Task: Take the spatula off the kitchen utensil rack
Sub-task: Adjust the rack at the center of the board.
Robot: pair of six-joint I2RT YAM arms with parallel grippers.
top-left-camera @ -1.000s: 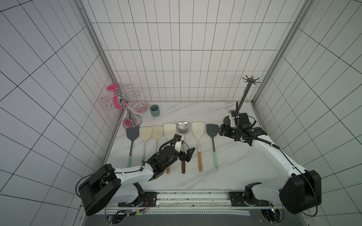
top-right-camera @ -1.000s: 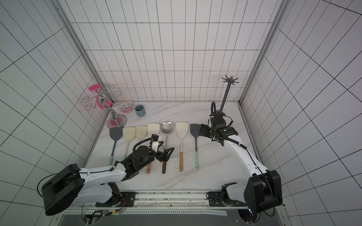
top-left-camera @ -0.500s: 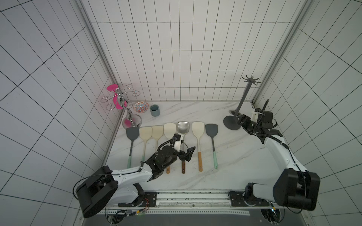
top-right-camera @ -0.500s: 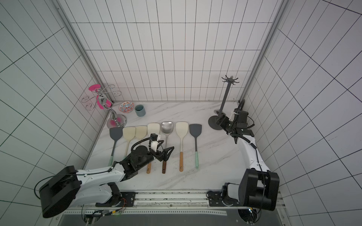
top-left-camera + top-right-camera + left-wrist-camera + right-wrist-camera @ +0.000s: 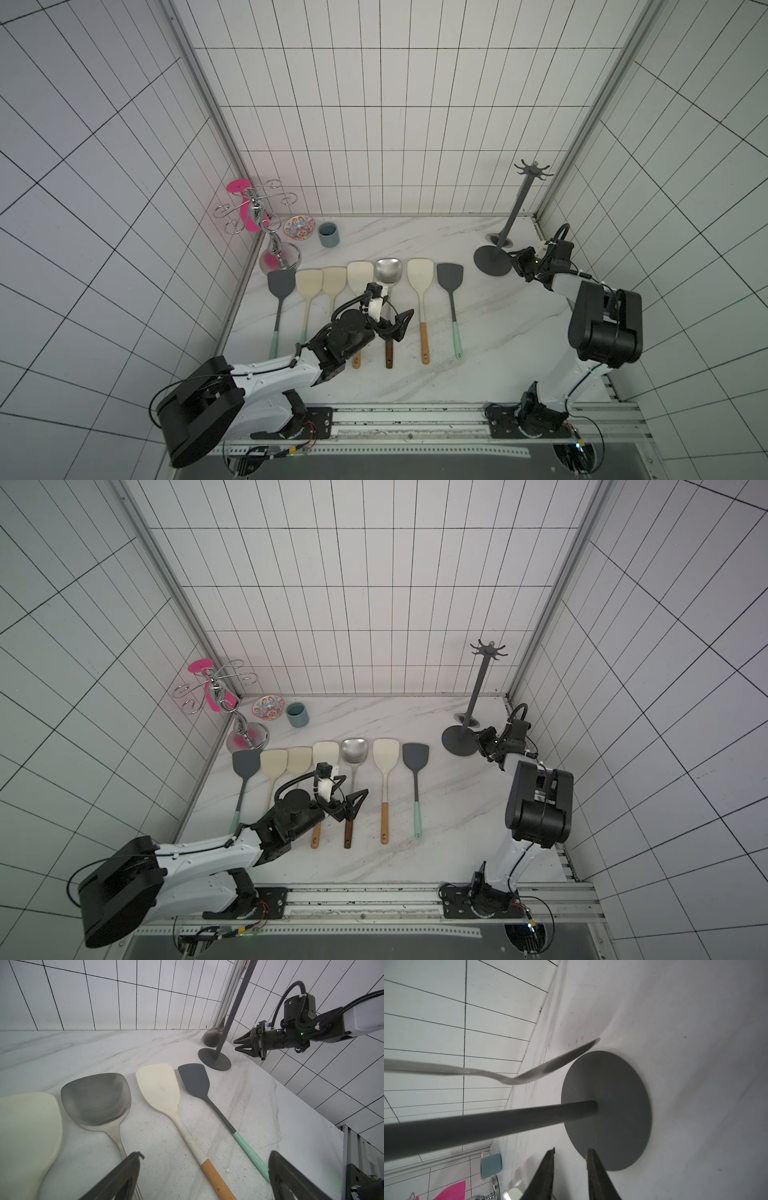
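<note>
Beside the kitchen utensil rack (image 5: 510, 224), right gripper (image 5: 235, 1045) narrowly parted, left gripper (image 5: 205, 1155) wide apart, both empty

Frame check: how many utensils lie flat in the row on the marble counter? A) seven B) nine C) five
A: in a top view the counter holds a dark grey spatula at each end, with four cream ones and a metal one between.

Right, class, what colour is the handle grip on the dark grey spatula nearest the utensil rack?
Mint green; the handle grip shows best in the left wrist view.
</note>
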